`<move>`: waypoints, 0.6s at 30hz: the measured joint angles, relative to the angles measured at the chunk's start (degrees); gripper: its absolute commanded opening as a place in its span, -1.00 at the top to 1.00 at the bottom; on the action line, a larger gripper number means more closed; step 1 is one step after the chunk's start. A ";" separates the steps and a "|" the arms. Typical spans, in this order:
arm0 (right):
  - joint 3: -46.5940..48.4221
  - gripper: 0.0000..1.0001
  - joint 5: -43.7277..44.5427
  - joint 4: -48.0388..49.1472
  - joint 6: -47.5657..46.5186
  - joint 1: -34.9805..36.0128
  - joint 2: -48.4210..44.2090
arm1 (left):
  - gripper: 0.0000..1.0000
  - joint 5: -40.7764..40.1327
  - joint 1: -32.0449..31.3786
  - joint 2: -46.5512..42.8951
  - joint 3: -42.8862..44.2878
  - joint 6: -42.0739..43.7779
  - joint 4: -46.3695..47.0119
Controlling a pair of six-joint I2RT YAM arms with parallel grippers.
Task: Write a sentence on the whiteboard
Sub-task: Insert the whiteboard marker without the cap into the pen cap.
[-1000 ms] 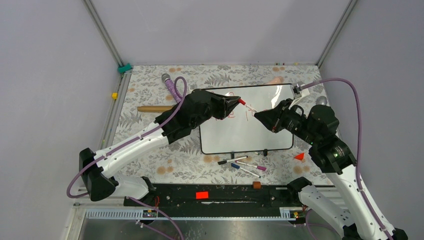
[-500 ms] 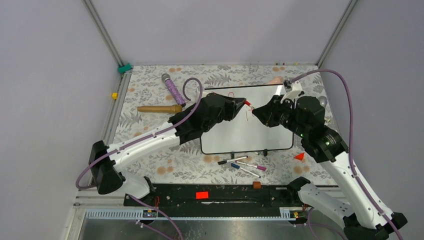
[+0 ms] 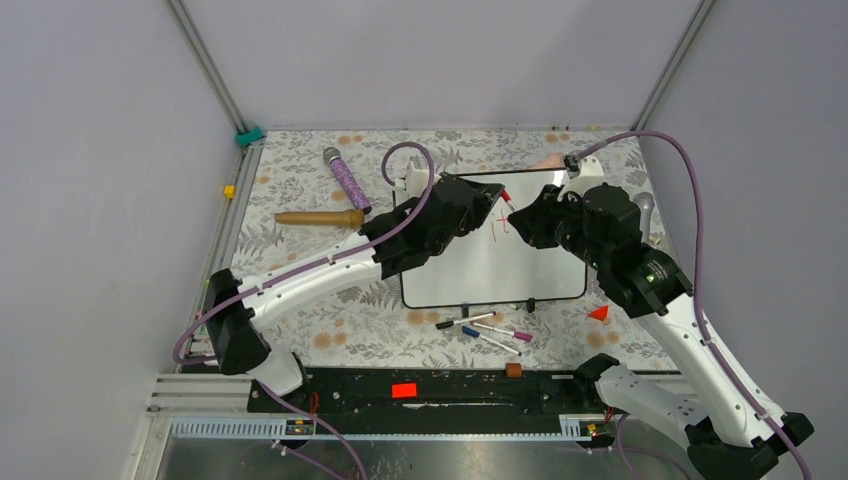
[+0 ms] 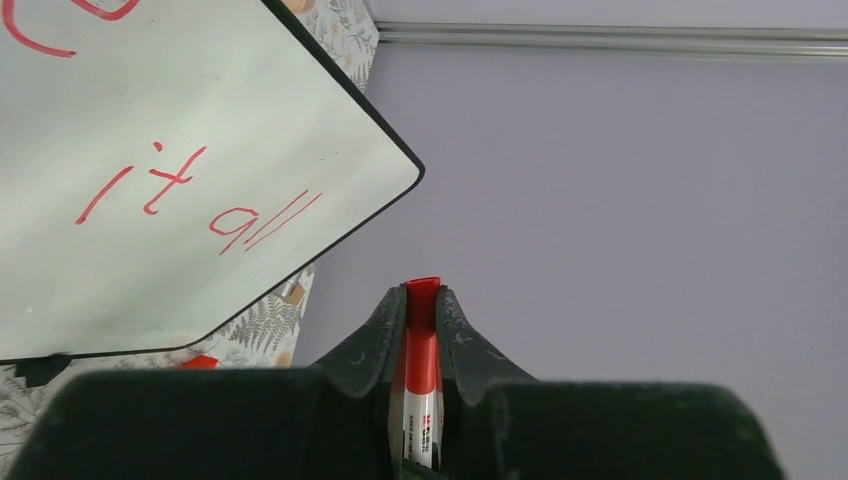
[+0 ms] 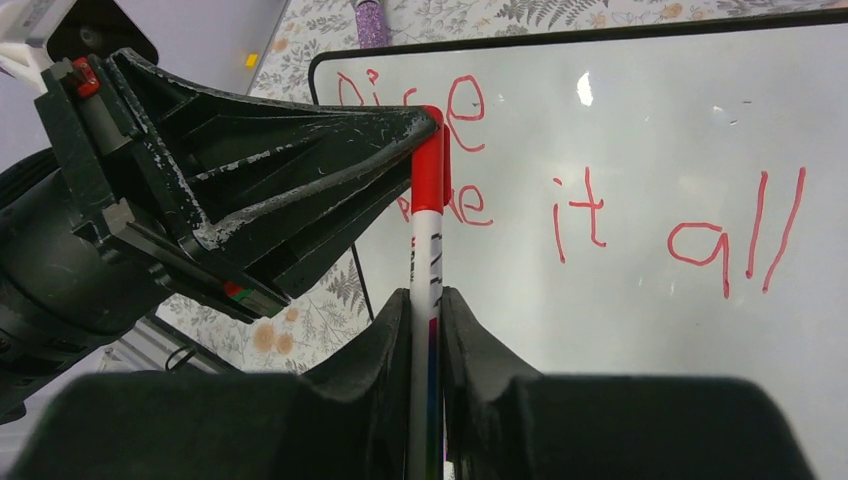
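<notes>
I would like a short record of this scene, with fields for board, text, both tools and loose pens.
whiteboard: lying below both tools
sentence: red, two lines; "it all" clear, rest partly hidden
left tool: shut on red end of marker
right tool: shut on its white barrel
spare pens: lying by board's near edge

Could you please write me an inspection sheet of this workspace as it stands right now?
Surface: fern-patterned cloth covers the table.
Job's things: whiteboard lies on the cloth; sentence in red on it, ending "it all".
Clutter: loose markers, purple wand, wooden rod, red triangle.
Grippers: left gripper shut on the cap end of the red marker; right gripper shut on its white barrel.
Cables: purple cables arch above both wrists.
Surroundings: grey walls; metal rails.
</notes>
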 measured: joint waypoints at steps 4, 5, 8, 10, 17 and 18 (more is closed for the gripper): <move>0.00 1.00 0.57 -0.98 0.09 0.37 0.00 | 1.00 -0.15 -0.33 0.00 -0.02 0.52 -0.79; 0.00 1.00 0.66 -1.14 0.11 0.42 0.00 | 1.00 -0.15 -0.37 -0.04 -0.15 0.44 -0.87; 0.00 1.00 0.59 -1.40 0.15 0.79 0.26 | 1.00 -0.17 -0.46 -1.36 -2.25 -0.50 -0.39; 0.00 1.00 0.24 -1.51 0.15 1.16 0.68 | 1.00 -0.33 -0.48 -2.36 -3.63 -0.81 -0.35; 0.55 1.00 -3.98 -1.77 0.17 1.44 1.40 | 0.41 -1.20 -0.76 -6.40 -7.41 -0.48 -0.35; 0.55 1.00 -4.96 -1.77 0.15 1.44 1.33 | 0.14 -1.25 -0.83 -7.23 -7.96 -0.07 -0.52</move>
